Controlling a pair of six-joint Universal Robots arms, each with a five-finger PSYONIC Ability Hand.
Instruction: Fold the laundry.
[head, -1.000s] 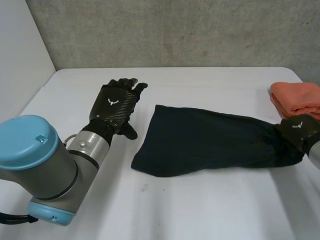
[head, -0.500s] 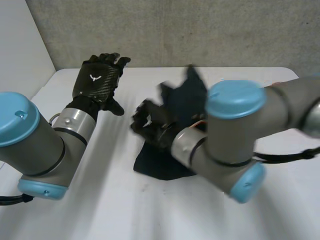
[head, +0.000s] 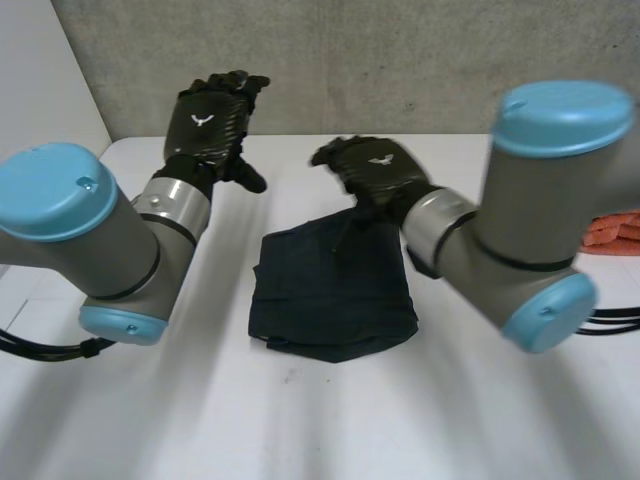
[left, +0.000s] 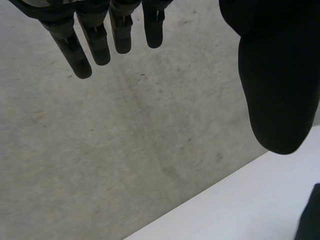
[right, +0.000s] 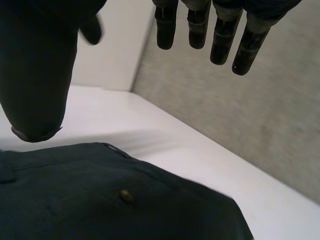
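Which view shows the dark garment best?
The head view: the dark garment lies folded on the table, nearly all visible. The right wrist view gives a close part with a button; the left wrist view faces the wall.

Dark navy garment (head: 335, 300), white table (head: 300, 430), orange cloth (head: 618, 228), grey speckled wall (head: 400, 60).

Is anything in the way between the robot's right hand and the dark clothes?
No, nothing I can see. The right hand is open by the far edge of the folded dark garment, with no object between them.
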